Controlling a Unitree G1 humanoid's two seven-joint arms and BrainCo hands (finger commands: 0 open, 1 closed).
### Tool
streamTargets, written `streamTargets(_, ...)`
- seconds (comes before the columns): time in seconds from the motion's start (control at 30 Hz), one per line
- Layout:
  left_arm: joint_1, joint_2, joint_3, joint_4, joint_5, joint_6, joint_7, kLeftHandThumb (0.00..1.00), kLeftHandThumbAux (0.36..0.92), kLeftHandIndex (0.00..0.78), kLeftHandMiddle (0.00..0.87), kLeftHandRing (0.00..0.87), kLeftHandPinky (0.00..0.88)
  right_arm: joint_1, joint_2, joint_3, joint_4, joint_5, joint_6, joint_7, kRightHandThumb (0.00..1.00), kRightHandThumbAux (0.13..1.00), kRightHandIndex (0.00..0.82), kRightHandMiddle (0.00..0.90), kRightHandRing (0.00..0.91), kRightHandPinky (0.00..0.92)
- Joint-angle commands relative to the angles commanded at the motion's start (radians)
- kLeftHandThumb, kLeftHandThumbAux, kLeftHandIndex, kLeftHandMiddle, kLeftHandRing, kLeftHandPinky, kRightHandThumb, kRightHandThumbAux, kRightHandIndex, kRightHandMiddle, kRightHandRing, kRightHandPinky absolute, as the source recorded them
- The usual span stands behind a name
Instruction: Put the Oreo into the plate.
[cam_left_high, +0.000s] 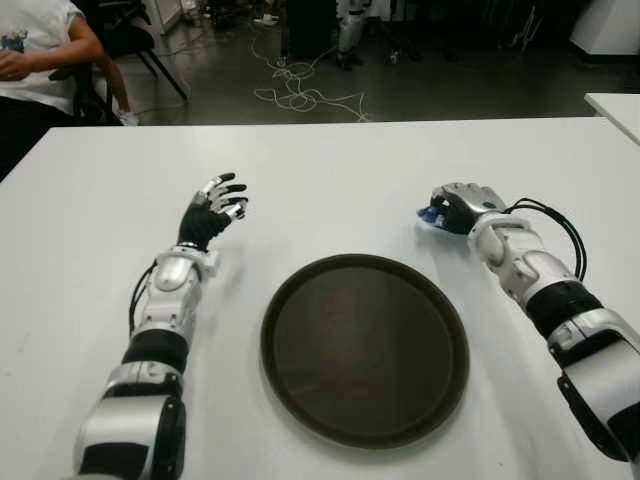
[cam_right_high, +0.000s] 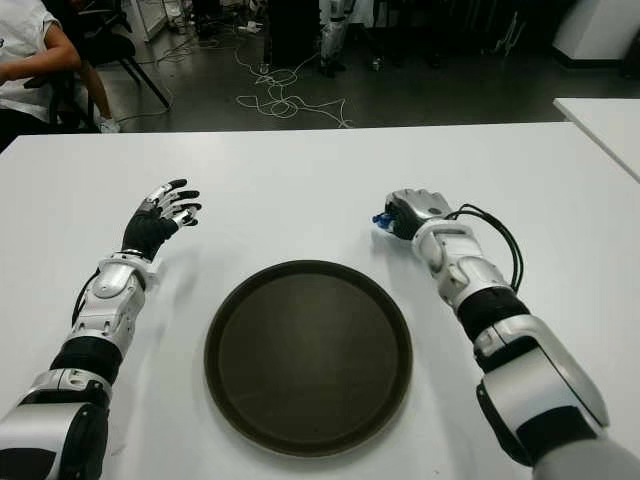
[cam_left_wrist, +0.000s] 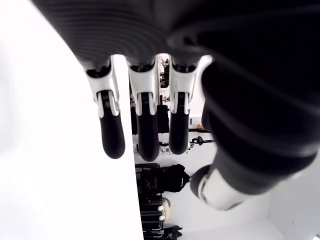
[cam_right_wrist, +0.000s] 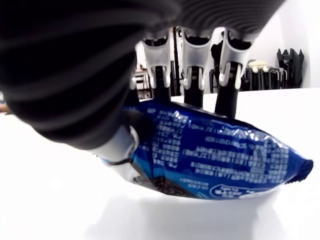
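Right hand (cam_left_high: 455, 210) has its fingers curled over the blue foil Oreo packet (cam_right_wrist: 210, 157), thumb against one side, three fingers (cam_right_wrist: 194, 80) over the top. The packet sits low at the white desk (cam_left_high: 330, 180), up and to the right of the round dark brown plate (cam_left_high: 365, 350), well apart from its rim. Can't tell if it's lifted clear or touching the desk.

Left hand (cam_left_high: 212, 212) shows left of the plate, fingers relaxed and spread, holding nothing.

Risks, as I judge them:
- Foil is slick and the pack is soft; a shallow grip on one end could let it slide or pivot out during the carry.
- Squeezing harder may crush the biscuits.
- A low carry could catch the free end on the plate rim.

Hard to read: in the eye views only a blue corner (cam_left_high: 430, 215) pokes out past the hand. Fingertip contact on the far side is hidden.
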Motion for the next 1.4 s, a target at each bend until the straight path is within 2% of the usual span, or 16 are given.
streamTargets(0.2, -0.003, -0.002, 0.001, 0.001, -0.003, 0.010, 0.000, 0.191, 0.828, 0.176, 0.253, 0.255, 0.315, 0.009, -0.003, -0.013, -0.008, 0.000, -0.019, -0.050, 0.702, 0.740, 0.397, 0.379, 0.371, 0.388)
streamTargets(0.27, -0.004, -0.002, 0.001, 0.002, -0.003, 0.012, 0.000, 0.191, 0.824, 0.183, 0.261, 0.258, 0.312, 0.014, -0.003, -0.018, -0.011, 0.000, -0.027, -0.078, 0.784, 0.710, 0.408, 0.428, 0.380, 0.401)
streamTargets(0.43, -0.007, -0.005, -0.001, 0.008, 0.000, 0.007, 0.003, 0.189, 0.822, 0.182, 0.261, 0.261, 0.316, 0.037, -0.011, -0.036, -0.058, -0.002, -0.049, -0.146, 0.831, 0.693, 0.414, 0.456, 0.385, 0.424)
streamTargets(0.57, -0.008, -0.006, -0.004, 0.007, 0.003, 0.003, 0.005, 0.184, 0.828, 0.175, 0.255, 0.256, 0.314, 0.119, -0.016, -0.064, -0.246, -0.010, -0.037, -0.193, 0.838, 0.690, 0.415, 0.460, 0.375, 0.427)
streamTargets(0.67, -0.010, -0.004, -0.005, 0.010, 0.005, 0.006, 0.006, 0.192, 0.831, 0.173, 0.254, 0.258, 0.323, 0.180, -0.005, -0.089, -0.383, -0.008, -0.032, -0.226, 0.840, 0.689, 0.416, 0.464, 0.372, 0.419)
streamTargets(0.77, -0.012, -0.004, -0.005, 0.015, 0.006, 0.006, 0.008, 0.199, 0.828, 0.173, 0.255, 0.259, 0.314, 0.212, -0.004, -0.104, -0.452, -0.005, -0.036, -0.235, 0.841, 0.688, 0.416, 0.468, 0.379, 0.415)
streamTargets(0.87, -0.015, -0.005, -0.006, 0.018, 0.005, 0.007, 0.011, 0.207, 0.825, 0.177, 0.256, 0.258, 0.310, 0.246, -0.015, -0.120, -0.525, -0.003, -0.041, -0.222, 0.843, 0.688, 0.416, 0.470, 0.380, 0.373)
streamTargets(0.93, -0.015, -0.005, -0.006, 0.020, 0.004, 0.008, 0.012, 0.212, 0.826, 0.180, 0.258, 0.258, 0.313, 0.260, -0.020, -0.128, -0.556, -0.005, -0.046, -0.215, 0.843, 0.687, 0.416, 0.472, 0.382, 0.337)
streamTargets(1.07, -0.017, -0.007, -0.002, 0.021, -0.002, 0.009, 0.009, 0.215, 0.827, 0.178, 0.257, 0.259, 0.308, 0.276, -0.023, -0.137, -0.598, -0.010, -0.059, -0.210, 0.843, 0.687, 0.416, 0.473, 0.387, 0.330)
streamTargets(1.17, -0.018, -0.010, -0.001, 0.020, -0.005, 0.010, 0.009, 0.217, 0.832, 0.177, 0.259, 0.262, 0.311, 0.284, -0.021, -0.144, -0.614, -0.012, -0.077, -0.224, 0.843, 0.688, 0.416, 0.475, 0.446, 0.414)
streamTargets(1.4, -0.019, -0.013, 0.002, 0.022, -0.009, 0.011, 0.012, 0.236, 0.845, 0.178, 0.261, 0.268, 0.322, 0.321, -0.008, -0.159, -0.677, -0.014, -0.123, -0.251, 0.842, 0.688, 0.416, 0.477, 0.505, 0.478)
